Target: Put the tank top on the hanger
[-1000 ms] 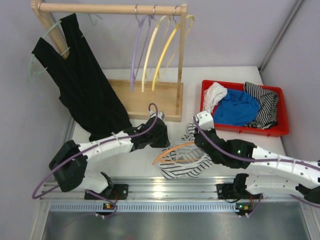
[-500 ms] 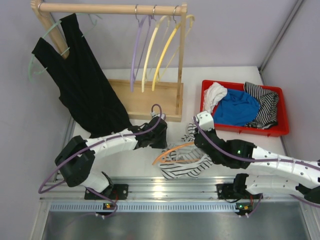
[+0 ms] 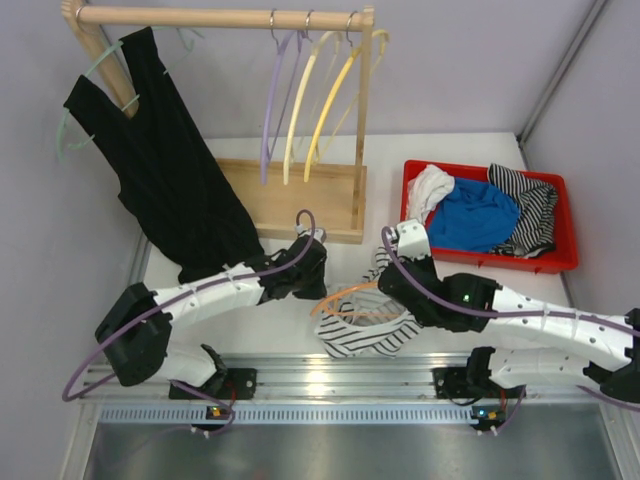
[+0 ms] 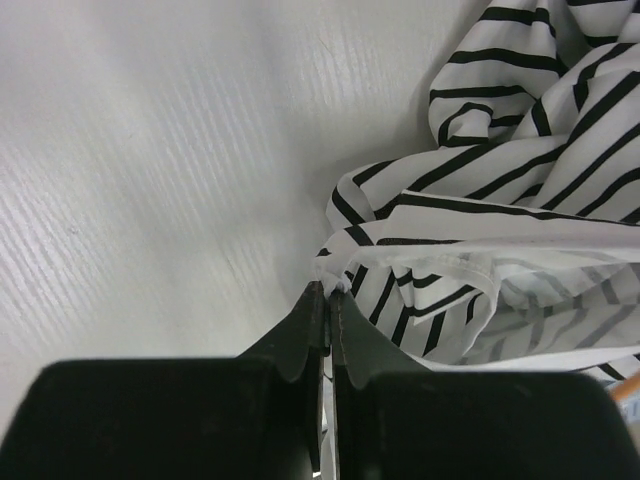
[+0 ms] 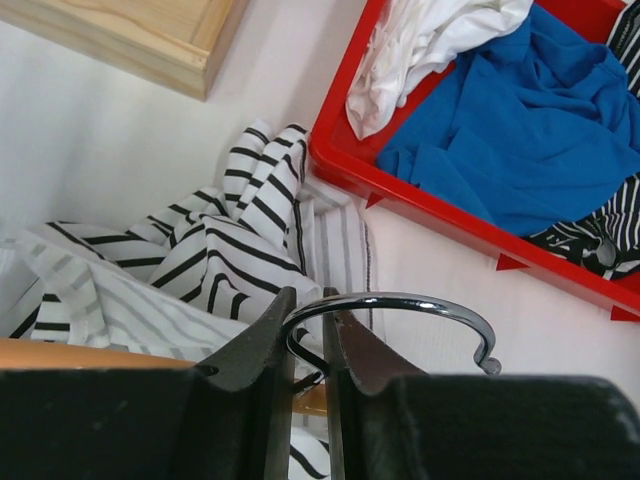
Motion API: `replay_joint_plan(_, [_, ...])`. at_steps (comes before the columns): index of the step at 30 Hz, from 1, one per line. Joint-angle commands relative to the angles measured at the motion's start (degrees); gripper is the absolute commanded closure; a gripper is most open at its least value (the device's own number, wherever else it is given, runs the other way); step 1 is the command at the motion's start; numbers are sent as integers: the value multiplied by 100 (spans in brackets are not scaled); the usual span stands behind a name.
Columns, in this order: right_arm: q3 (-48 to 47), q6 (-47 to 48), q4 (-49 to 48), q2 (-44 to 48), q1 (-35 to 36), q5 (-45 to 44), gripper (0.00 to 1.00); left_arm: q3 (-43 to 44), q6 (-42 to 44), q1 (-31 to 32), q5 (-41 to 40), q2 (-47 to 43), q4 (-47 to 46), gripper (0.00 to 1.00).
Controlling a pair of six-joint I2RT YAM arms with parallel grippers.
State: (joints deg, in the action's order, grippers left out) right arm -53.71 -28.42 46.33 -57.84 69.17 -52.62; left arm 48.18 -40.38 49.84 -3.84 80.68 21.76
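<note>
Here the left fingers (image 4: pixel 327 300) are pinched shut on the left edge of the tank top (image 3: pixel 365 335), which lies crumpled by the middle of the desk's (image 3: pixel 290 325) near edge and spreads rightward from them. Across it the hanger (image 3: pixel 345 296) runs left to right, its hook (image 5: pixel 400 300) clamped in the right fingers (image 5: pixel 326 305). Its free tip points toward the left arm (image 3: pixel 220 285), the likelier one to feed fabric on.
</note>
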Motion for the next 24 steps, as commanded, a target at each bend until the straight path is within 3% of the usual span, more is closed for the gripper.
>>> replay_joint_plan(1, [-376, -435, 307, -104, -70, -538, 100, -195, -31, -19, 23, -535, 48, 100])
replay_joint_plan(10, [-631, -1016, 834, -543, -219, -1031, 100, -415, -31, -10, 23, -1133, 346, 100])
replay_joint_plan(24, [-500, -1104, 887, -544, -255, -1084, 100, -433, -40, -10, -21, -1511, 557, 100])
